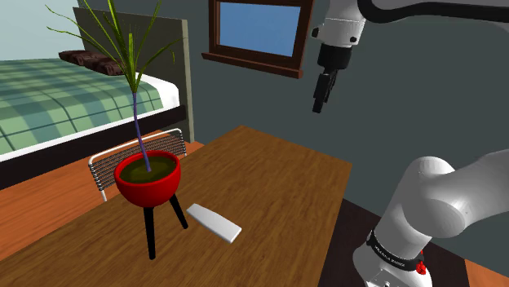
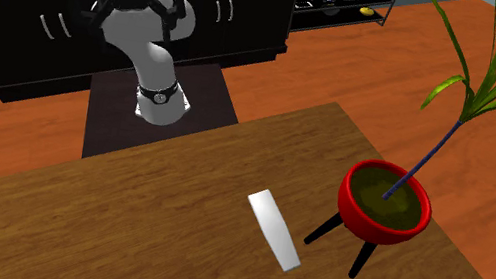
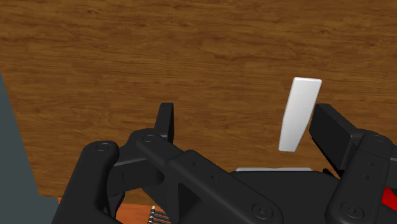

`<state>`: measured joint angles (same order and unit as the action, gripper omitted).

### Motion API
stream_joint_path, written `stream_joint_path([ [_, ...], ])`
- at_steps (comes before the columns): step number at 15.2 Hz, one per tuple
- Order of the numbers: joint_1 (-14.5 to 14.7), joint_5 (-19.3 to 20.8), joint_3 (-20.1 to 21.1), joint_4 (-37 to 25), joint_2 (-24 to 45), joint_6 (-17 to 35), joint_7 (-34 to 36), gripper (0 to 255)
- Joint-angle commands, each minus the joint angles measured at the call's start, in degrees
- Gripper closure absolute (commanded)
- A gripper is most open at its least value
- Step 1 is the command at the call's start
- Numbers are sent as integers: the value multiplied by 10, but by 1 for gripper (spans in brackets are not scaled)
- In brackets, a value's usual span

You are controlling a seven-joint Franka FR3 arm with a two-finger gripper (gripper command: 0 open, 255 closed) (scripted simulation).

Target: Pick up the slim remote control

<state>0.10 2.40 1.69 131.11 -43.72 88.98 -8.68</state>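
The slim remote control (image 1: 214,222) is a flat white bar lying on the wooden table (image 1: 277,175), beside the legs of a red plant pot (image 1: 147,179). In the second exterior view the remote (image 2: 274,228) lies near the table's middle, to the left of the pot (image 2: 386,200). My gripper (image 1: 319,104) hangs high above the far side of the table, well away from the remote. In the wrist view the gripper (image 3: 248,127) is open with nothing between its fingers, and the remote (image 3: 299,113) lies below, close by one finger (image 3: 331,127).
The red pot stands on black legs and holds a tall green plant (image 1: 122,49). A metal chair back (image 1: 110,167) sits behind the table. A bed (image 1: 57,98) and a window (image 1: 261,28) lie beyond. Dark cabinets (image 2: 31,20) stand behind the arm's base (image 2: 157,95).
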Motion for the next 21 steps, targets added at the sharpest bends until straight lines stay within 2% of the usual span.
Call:
stream_joint_path([
  [1,0,0,0,0,0,0,0,0],
  [11,20,-40,61,86,92,172,77,0],
  [21,32,-51,124,96,260,345,157,0],
])
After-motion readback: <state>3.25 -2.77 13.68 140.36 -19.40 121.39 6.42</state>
